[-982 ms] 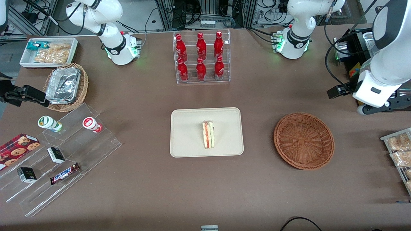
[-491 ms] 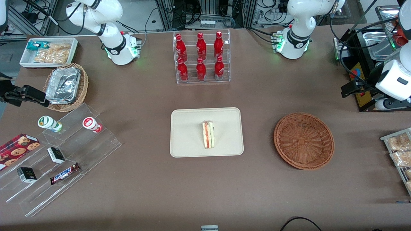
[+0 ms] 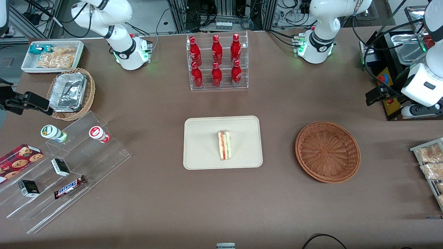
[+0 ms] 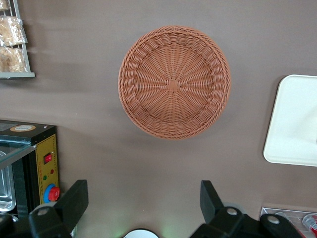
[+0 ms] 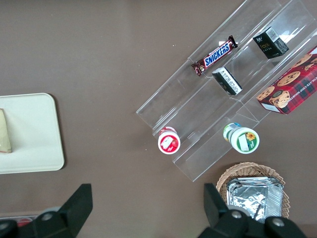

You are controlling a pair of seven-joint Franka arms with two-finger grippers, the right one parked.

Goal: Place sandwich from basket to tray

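Observation:
The sandwich (image 3: 224,145), a pale wedge with red and green layers, lies on its side in the middle of the cream tray (image 3: 200,152). The reddish-brown basket (image 3: 327,151) stands beside the tray, toward the working arm's end, and holds nothing. My left gripper (image 4: 143,191) hangs open and empty high above bare table, a little farther from the front camera than the basket (image 4: 174,82). The left wrist view also catches a corner of the tray (image 4: 297,119). The right wrist view shows the sandwich's edge (image 5: 5,131) on the tray (image 5: 34,134).
A clear rack of red bottles (image 3: 217,62) stands farther back than the tray. A black appliance (image 3: 391,69) and a rack of bagged snacks (image 3: 431,166) sit at the working arm's end. Acrylic steps with snacks (image 3: 65,166), a foil-tray basket (image 3: 71,93) and a white bin (image 3: 52,55) sit at the parked arm's end.
The left arm has drawn back from the basket toward its end of the table; in the last half second it barely moved. Sandwich, tray and basket have stayed put.

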